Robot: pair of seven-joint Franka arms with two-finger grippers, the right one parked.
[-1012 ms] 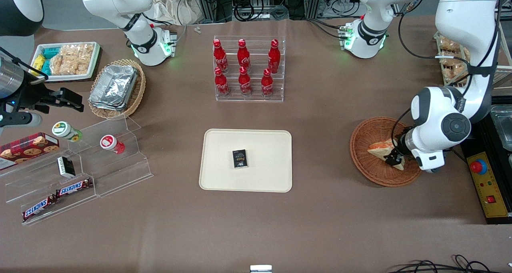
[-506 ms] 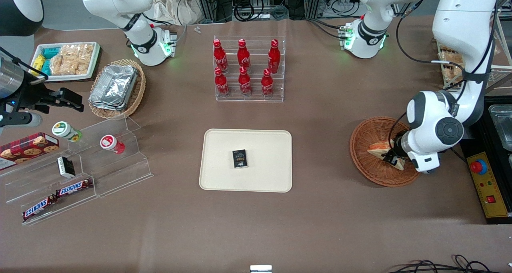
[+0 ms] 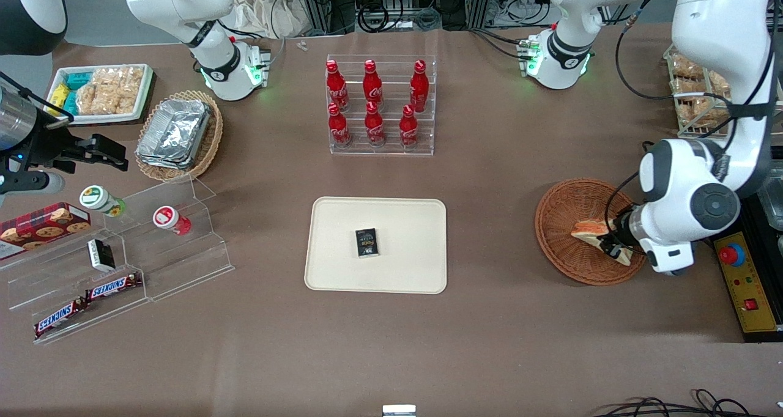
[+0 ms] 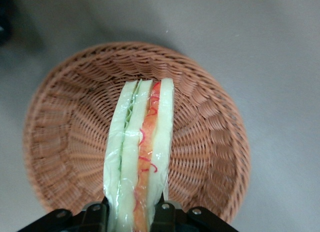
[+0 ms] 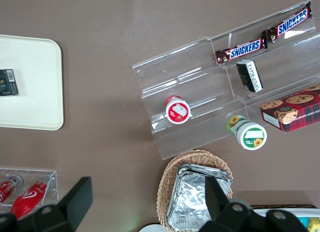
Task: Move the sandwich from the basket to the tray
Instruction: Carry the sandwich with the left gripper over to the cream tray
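Your tool [image 3: 612,246] is pinching the sandwich [image 3: 596,233], one finger pressed on each bread face, over the wicker basket [image 3: 560,221] near the working arm's end of the surface [image 3: 489,343]. From the wrist, the wedge [image 4: 140,157] stands on edge above the basket's woven floor [image 4: 65,132]. The cream tray [image 3: 404,221] sits mid-surface, well apart, carrying only a small black packet [image 3: 367,243].
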